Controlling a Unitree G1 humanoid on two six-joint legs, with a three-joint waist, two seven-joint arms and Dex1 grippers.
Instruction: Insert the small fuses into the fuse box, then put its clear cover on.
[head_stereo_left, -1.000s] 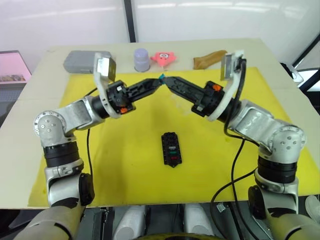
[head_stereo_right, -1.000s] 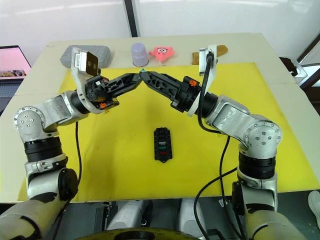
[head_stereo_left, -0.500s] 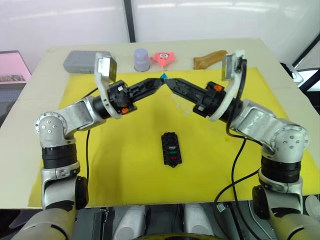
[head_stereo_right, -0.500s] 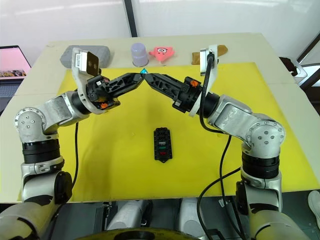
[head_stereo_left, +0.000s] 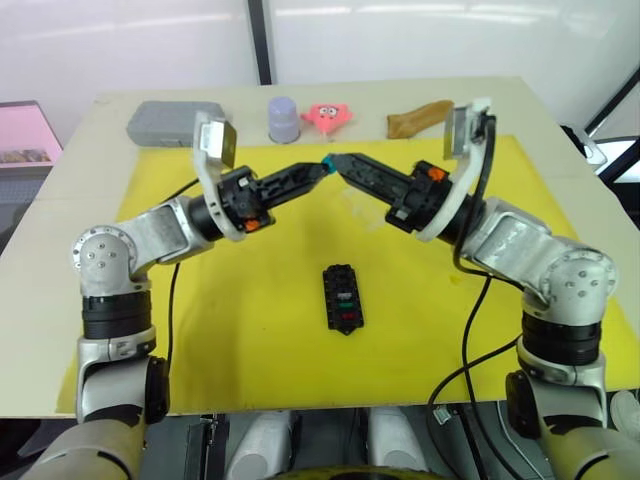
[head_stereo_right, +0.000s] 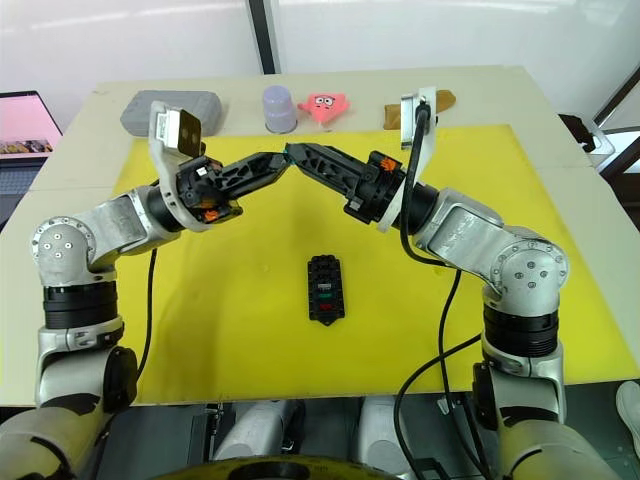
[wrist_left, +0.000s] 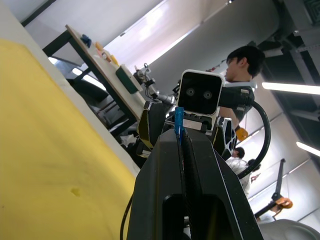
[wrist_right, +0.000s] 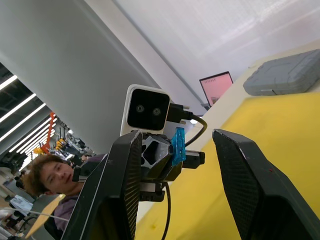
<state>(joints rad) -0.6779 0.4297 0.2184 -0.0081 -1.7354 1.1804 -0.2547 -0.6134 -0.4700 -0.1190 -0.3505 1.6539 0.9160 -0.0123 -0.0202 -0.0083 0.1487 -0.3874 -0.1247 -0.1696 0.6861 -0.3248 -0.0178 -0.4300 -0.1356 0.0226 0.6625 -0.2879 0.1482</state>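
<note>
Setting: robotics lab or industrial workshop hall. Evidence: high ceiling with strip lights (wrist_left: 295, 87) and ducting; white wall panels behind a pale table (head_stereo_left: 60, 200) carrying a yellow mat (head_stereo_left: 250, 330); second workbench (wrist_left: 95, 60) with small items; laptop (wrist_right: 216, 86) at the table's far corner; people (wrist_left: 245, 65) standing and seated nearby.

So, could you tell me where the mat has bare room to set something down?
The yellow mat is bare either side of the fuse box and along its near edge. It is crowded at the far middle, where the left gripper and right gripper meet.
</note>
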